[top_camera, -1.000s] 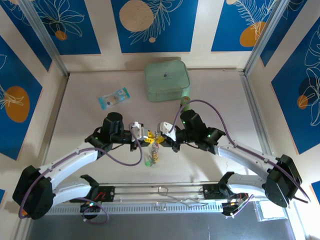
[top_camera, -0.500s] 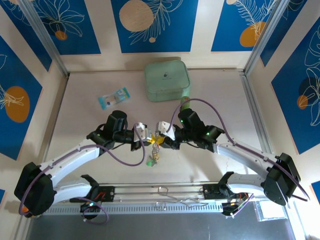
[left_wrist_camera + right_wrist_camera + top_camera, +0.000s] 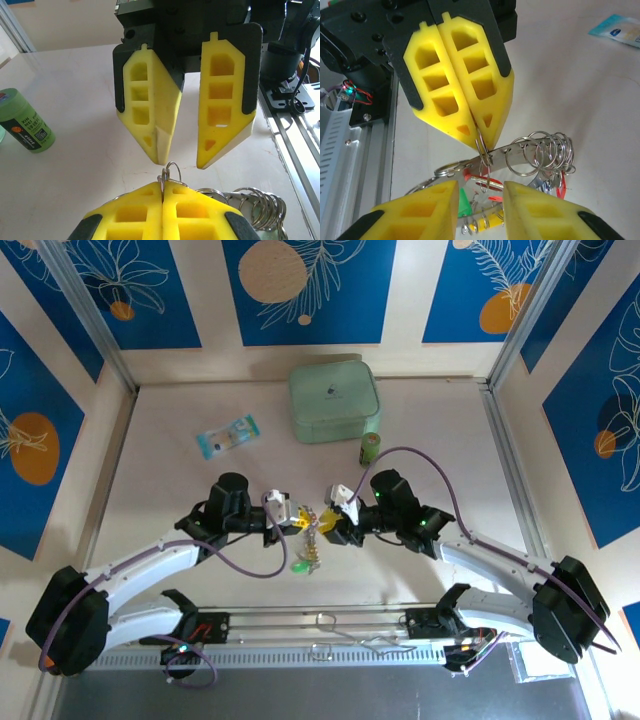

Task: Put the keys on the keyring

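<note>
My left gripper (image 3: 163,186) is shut on a small split ring (image 3: 170,172) that hangs on the keyring (image 3: 500,155), a silvery band carrying several wire loops (image 3: 545,150). Below the band dangle the keys: a red one (image 3: 490,183), a green one (image 3: 464,203) and a yellow one (image 3: 490,220). My right gripper (image 3: 480,186) is open, its fingertips just short of the small ring and touching nothing. In the top view the two grippers face each other tip to tip, left (image 3: 290,518) and right (image 3: 326,524), with the bunch (image 3: 308,550) hanging between them above the table.
A mint-green square case (image 3: 334,402) lies at the back, with a green bottle (image 3: 370,448) upright just in front of its right corner. A small blue-and-white packet (image 3: 227,436) lies at the back left. Metal rails (image 3: 330,625) run along the near edge between the arm bases.
My right gripper has opened and drawn back slightly to the right. My left gripper has closed fully on the small ring, and the bunch now hangs from it alone.
</note>
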Motion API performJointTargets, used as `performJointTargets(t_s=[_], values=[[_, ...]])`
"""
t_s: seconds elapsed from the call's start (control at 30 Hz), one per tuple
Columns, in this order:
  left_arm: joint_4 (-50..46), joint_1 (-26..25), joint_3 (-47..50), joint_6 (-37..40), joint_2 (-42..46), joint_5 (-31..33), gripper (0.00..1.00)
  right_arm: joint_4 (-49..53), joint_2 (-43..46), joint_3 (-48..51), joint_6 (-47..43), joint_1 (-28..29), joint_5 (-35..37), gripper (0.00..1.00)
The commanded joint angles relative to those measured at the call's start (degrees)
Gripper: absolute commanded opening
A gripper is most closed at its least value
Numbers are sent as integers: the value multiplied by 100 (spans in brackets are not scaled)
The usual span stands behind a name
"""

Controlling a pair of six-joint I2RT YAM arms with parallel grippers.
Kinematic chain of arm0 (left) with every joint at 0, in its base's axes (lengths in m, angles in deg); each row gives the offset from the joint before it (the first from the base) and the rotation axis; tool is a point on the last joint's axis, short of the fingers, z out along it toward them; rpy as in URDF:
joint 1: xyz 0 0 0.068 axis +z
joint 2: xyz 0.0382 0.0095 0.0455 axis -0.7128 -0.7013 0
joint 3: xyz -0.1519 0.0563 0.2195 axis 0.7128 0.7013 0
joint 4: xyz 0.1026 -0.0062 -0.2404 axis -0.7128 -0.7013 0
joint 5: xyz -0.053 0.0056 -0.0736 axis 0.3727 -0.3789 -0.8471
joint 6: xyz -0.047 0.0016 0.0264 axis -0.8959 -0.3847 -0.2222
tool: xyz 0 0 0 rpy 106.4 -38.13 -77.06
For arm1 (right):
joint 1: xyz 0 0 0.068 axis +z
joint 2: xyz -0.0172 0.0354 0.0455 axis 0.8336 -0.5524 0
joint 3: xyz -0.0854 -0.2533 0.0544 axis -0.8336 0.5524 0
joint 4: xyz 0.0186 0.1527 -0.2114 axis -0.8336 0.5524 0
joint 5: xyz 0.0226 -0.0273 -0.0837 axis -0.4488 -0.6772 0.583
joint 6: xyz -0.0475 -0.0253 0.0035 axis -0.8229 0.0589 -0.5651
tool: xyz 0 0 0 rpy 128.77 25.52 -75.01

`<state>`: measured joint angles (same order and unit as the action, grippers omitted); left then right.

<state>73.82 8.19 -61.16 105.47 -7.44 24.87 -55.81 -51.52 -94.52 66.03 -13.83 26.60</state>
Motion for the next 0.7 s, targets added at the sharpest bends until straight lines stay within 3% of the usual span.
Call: performJointTargets(t_s=[0.0,0.13,0.37,0.67], values=[[360,-35,17,-96,141,-212,0,-153,-57,-7,66,26,-192,24],[348,-37,7,-82,154,-237,0,-22,-30,-36,-4,26,-167,12],[426,-42,-28,-140,154,-437,0,37,-30,-71,-57,17,-199,1],[1119,-37,47,-516,148,-890,0,-215,-455,-75,58,26,-312,0]])
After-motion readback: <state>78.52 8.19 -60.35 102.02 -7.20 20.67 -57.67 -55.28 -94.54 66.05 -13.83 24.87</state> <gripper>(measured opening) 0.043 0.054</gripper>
